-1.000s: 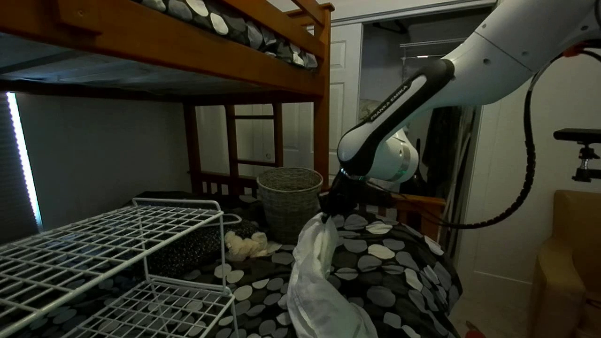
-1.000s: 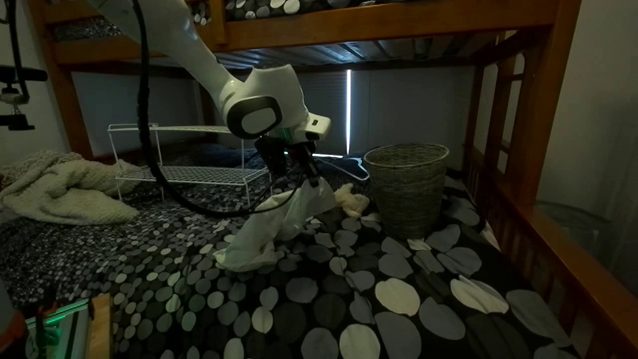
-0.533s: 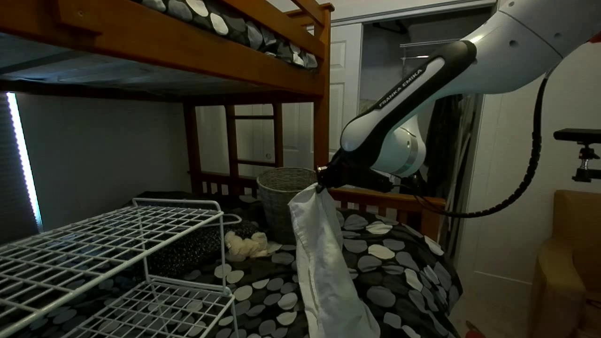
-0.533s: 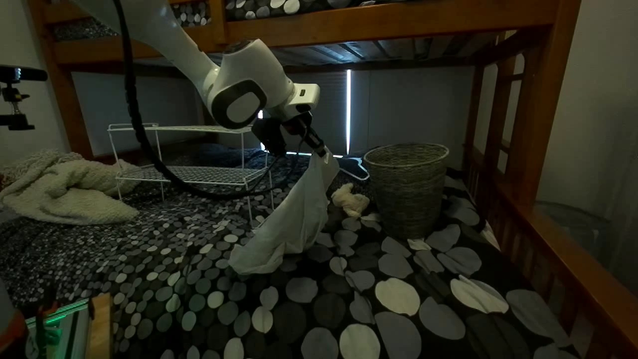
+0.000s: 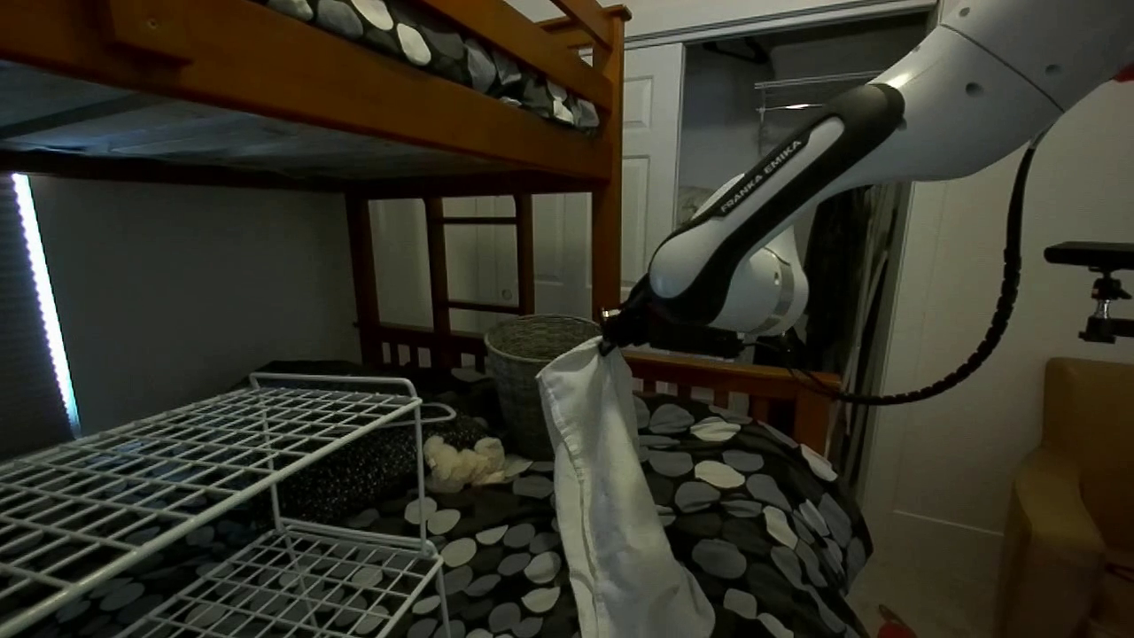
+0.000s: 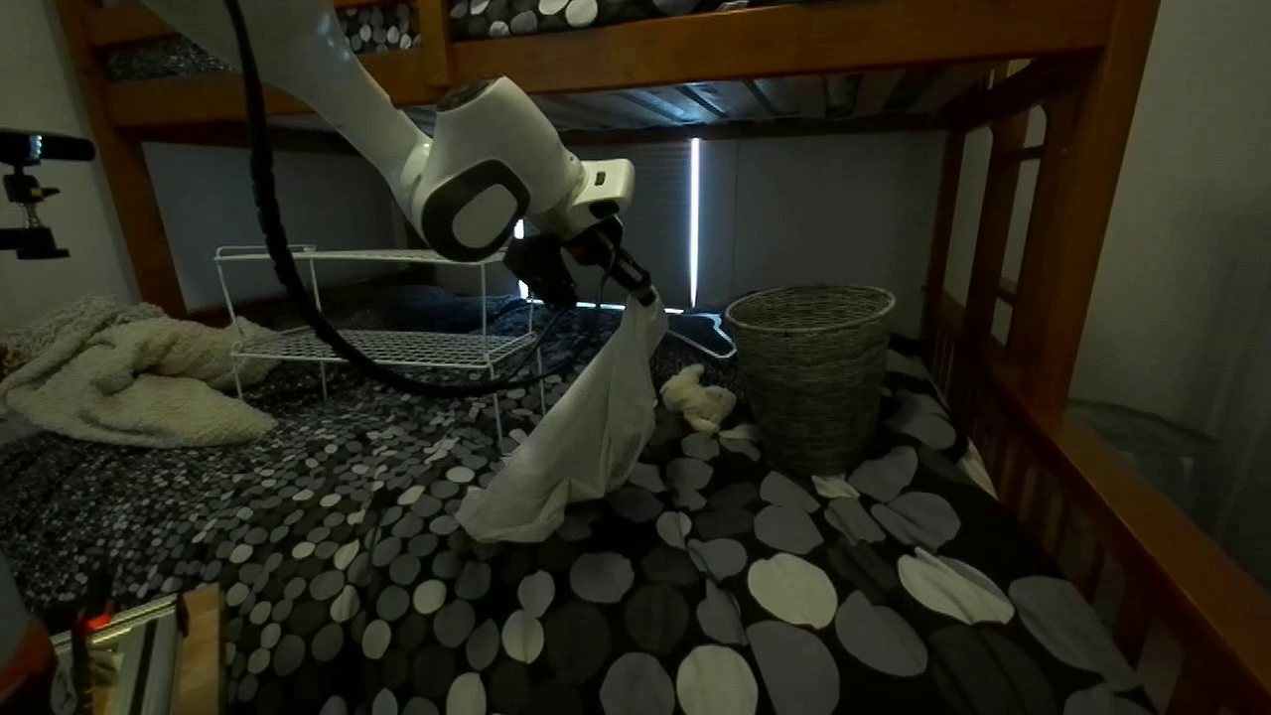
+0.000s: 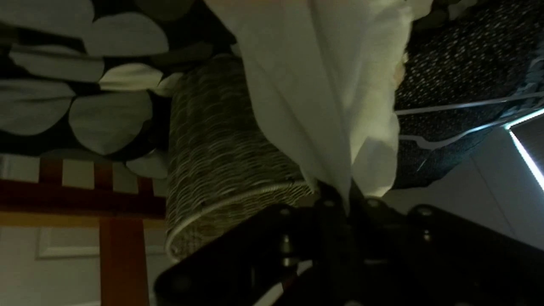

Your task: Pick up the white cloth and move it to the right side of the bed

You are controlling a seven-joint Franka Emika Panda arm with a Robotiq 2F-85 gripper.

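In an exterior view, a dark spotted bedspread [image 5: 744,523] covers the lower level of a wooden bunk bed [image 5: 496,131]; a white wire rack [image 5: 275,481] stands near left, a wicker basket [image 5: 518,388] farther off, an armchair [image 5: 1063,496] at the right; the white cloth [image 5: 611,496] hangs in folds from the gripper [image 5: 606,346]; in an exterior view, a cream blanket [image 6: 139,382] lies far left; the cloth slants down leftward, its lower end seemingly on the bedspread, the basket to its right; in the wrist view, the cloth narrows to a crease, pinched between the black fingers [image 7: 329,204], which nearly meet.
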